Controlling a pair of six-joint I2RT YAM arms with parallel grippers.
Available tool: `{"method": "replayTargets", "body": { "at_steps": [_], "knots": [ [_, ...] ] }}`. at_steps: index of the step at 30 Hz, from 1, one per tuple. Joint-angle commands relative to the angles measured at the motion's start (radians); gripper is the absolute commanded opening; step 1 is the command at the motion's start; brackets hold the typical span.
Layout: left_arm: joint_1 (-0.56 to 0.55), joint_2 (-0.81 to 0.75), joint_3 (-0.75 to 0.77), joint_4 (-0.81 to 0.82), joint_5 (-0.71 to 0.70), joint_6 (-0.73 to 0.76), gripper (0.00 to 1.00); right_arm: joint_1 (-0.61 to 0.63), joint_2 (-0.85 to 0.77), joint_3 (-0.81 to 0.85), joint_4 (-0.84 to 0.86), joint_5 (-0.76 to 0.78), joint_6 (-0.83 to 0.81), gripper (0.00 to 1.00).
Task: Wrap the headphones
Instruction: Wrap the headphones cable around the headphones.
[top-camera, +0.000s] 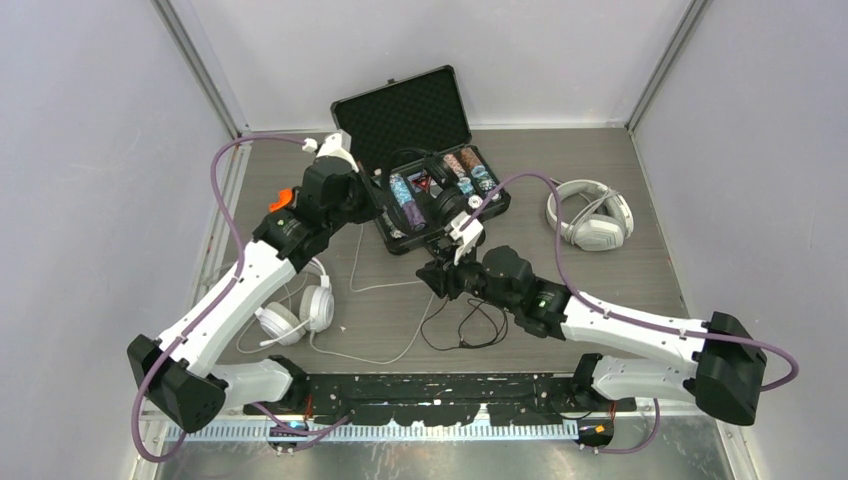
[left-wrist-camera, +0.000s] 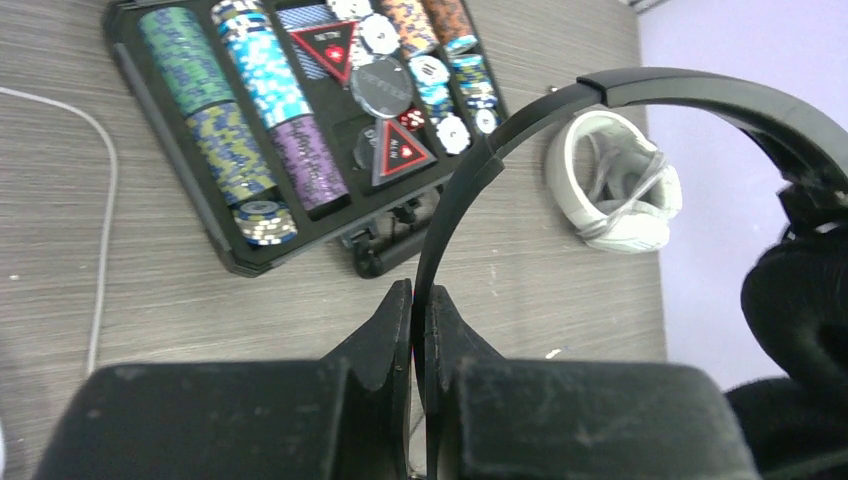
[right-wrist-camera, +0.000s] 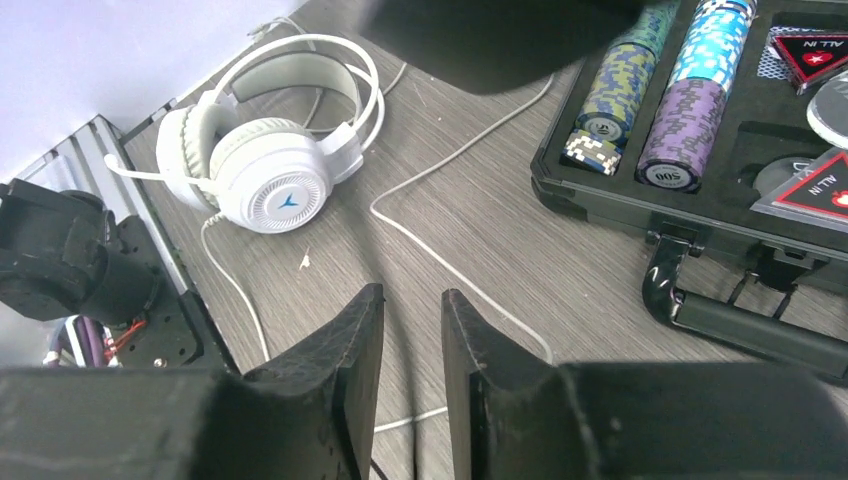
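Two black fingers (left-wrist-camera: 395, 325) of the left gripper (left-wrist-camera: 413, 295) are clamped tight on the thin band of the slim black on-ear headphones (left-wrist-camera: 620, 85). The band arcs up and away from the grip to the right, and a fuzzy black ear pad hangs close by on that side. Just ahead of that gripper, below the band, lies the open black case of poker chips (top-camera: 400, 115), with green, blue and purple stacks in its tray. Further out, beyond the case and to the right, the bulky white-grey over-ear headphones (left-wrist-camera: 615, 190) rest on the grey wood-grain table (left-wrist-camera: 560, 280), well apart from the grip.

Over to the right gripper (right-wrist-camera: 412, 295): its jaws stand parted, bare table shows through the gap, and a thin dark cord, blurred, is seen between them. A thin white cord (right-wrist-camera: 450, 265) crosses the table just ahead of its fingertips. Forward and left of it, the white round-cup headphones with a mic boom (right-wrist-camera: 270, 170) sit flat on the table. Forward and right is the case's black carry handle (right-wrist-camera: 720, 325). In the overhead view, a loose black cord (top-camera: 465, 330) lies tangled on the table just beside this gripper.
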Motion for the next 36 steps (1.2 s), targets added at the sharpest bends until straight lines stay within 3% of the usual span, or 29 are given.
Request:
{"method": "replayTargets", "body": {
  "at_steps": [1, 6, 12, 14, 20, 27, 36],
  "knots": [
    [0.002, -0.054, 0.001, 0.124, 0.051, -0.060, 0.00, 0.007, 0.043, -0.062, 0.283, 0.018, 0.015, 0.36],
    [0.001, -0.047, 0.017, 0.108, 0.054, -0.054, 0.00, 0.007, 0.099, -0.127, 0.487, 0.045, 0.003, 0.37],
    [0.006, -0.060, 0.043, 0.082, 0.043, -0.039, 0.00, 0.008, 0.108, -0.188, 0.551, 0.045, 0.034, 0.31],
    [0.006, -0.063, 0.055, 0.073, 0.052, -0.035, 0.00, 0.009, 0.124, -0.219, 0.595, 0.043, 0.048, 0.27],
    [0.009, -0.092, 0.058, 0.072, 0.135, -0.009, 0.00, 0.007, 0.115, -0.272, 0.627, 0.091, 0.048, 0.00],
    [0.043, -0.145, 0.028, 0.079, 0.354, 0.044, 0.00, -0.021, 0.013, -0.293, 0.546, 0.167, 0.019, 0.00],
    [0.120, -0.180, 0.003, 0.091, 0.484, 0.052, 0.00, -0.098, -0.113, -0.353, 0.521, 0.179, 0.056, 0.00]
  ]
}}
